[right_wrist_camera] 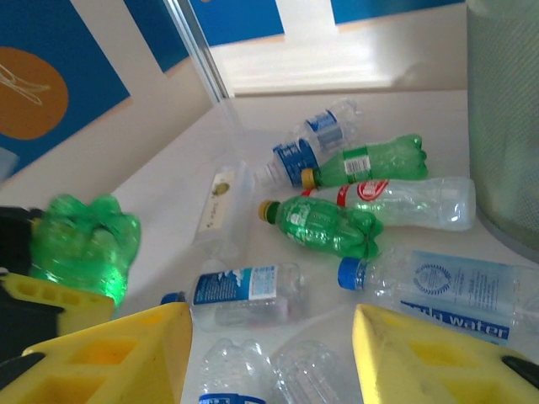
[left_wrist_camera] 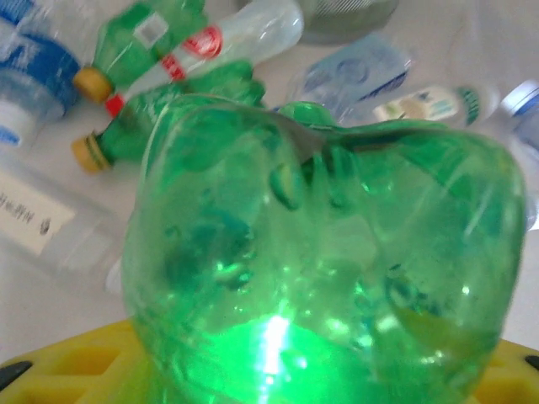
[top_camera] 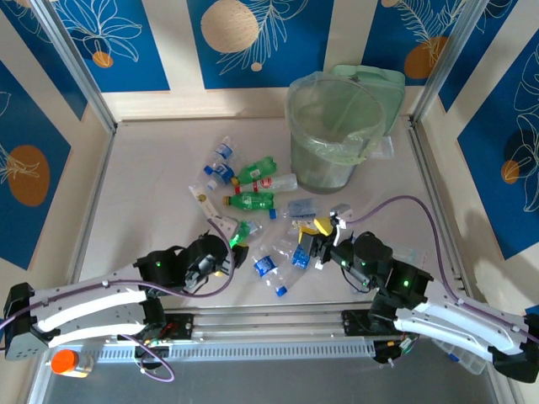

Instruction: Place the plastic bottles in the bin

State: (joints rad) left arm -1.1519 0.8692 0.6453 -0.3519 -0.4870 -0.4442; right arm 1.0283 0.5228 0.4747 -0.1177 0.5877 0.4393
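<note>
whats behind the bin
A flat pale-green lid stands behind the bin, toward its right. Only the lid's top and right edge show; the bin and its clear bag cover the rest, so its foot cannot be seen.

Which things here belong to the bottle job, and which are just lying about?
Job: crushed green plastic bottle in left gripper; loose plastic bottles; round pale-green bin.
Lying about: flat pale-green lid behind bin; orange-capped jar at near edge.

The green bottle is blurred in the left wrist view, its lower end cut off. The right wrist view's edge crops the bin.
</note>
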